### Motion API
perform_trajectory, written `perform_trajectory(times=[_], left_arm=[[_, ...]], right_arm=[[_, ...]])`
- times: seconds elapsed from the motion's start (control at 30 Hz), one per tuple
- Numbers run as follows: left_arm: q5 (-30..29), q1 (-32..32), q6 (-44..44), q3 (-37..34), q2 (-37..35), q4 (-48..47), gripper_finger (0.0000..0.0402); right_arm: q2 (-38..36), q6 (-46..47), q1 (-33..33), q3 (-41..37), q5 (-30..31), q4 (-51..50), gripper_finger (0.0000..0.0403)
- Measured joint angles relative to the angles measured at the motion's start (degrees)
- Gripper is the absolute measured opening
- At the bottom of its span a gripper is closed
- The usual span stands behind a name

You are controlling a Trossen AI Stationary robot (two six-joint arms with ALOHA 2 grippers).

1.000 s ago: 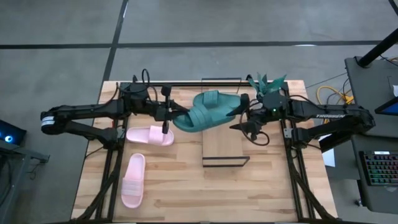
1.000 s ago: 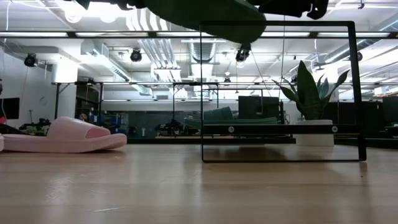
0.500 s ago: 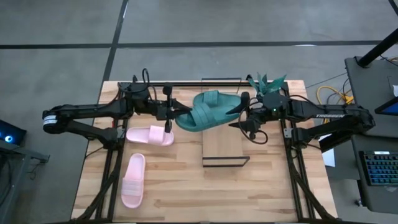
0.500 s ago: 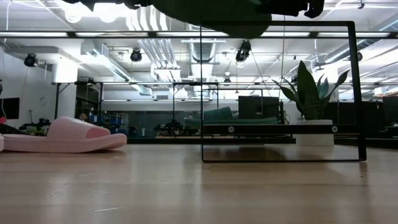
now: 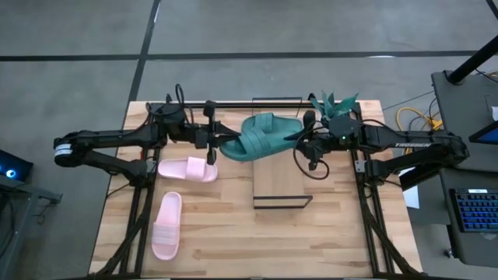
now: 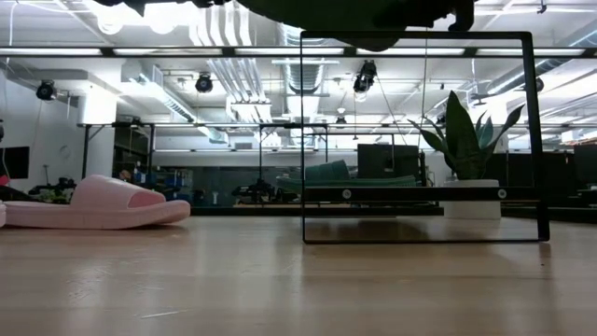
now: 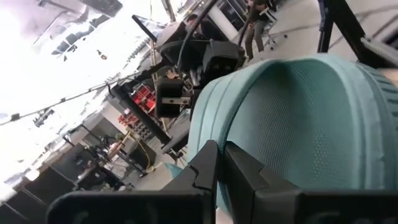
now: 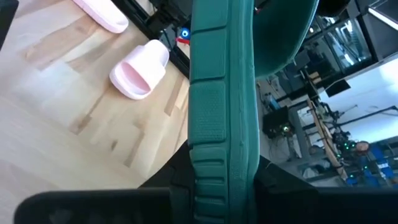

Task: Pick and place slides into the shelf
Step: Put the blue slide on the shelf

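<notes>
A teal slide hangs high over the shelf's far end, held between both grippers; its dark underside shows at the top of the low view. My left gripper is shut on its left end, my right gripper on its right end. The shelf, a light plank in a dark frame, stands at the table's middle. Two pink slides lie sole-down on the table's left, one near my left arm and one nearer the front. I cannot make out a second teal slide. My left gripper pinches the edge of the slide's strap between its two fingers, coming level from the table's left. The slide is lifted clear. My right gripper pinches the sole at the slide's right end, one finger on each face, coming level from the table's right. The slide reaches away from the fingers, clear of the shelf and the table.
A small green plant stands at the table's far edge beside my right arm, and shows behind the shelf in the low view. Bare tabletop lies in front of the shelf and to its right.
Both grippers have gone with the teal slide a little toward the table's far edge. The slide has stayed held at its left end, my right gripper has closed on its right end, and it has risen almost out of the top of the low view.
</notes>
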Motion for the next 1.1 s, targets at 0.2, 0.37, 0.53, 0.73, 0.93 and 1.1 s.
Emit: perform_trajectory(times=[0.2, 0.37, 0.53, 0.73, 0.93, 1.1], left_arm=[[-0.9, 0.0, -5.4, -0.1, -0.2, 0.2, 0.0021], [-7.2, -0.1, -10.3, 0.1, -2.0, -2.8, 0.0102], [-12.8, 0.0, -15.6, 0.0, -5.3, -8.6, 0.0204], [-12.7, 0.0, -21.0, -0.4, -8.5, -13.8, 0.0274], [-12.7, 0.0, -23.7, -0.4, -9.2, -14.9, 0.0283], [-12.7, 0.0, -23.8, -0.4, -8.7, -14.9, 0.0283]], right_arm=[[0.0, 0.1, 0.3, 0.0, 1.6, 0.0, 0.0055], [0.0, 0.5, 0.2, -0.4, 6.6, -3.4, 0.0055], [0.0, 2.6, 0.2, -2.7, 12.9, -3.3, 0.0055], [0.1, 4.6, 0.8, -9.2, 16.2, -3.3, 0.0055], [0.1, 2.6, 3.9, -17.0, 20.8, 3.5, 0.0055], [0.0, 2.6, 4.5, -21.9, 22.8, 5.8, 0.0055]])
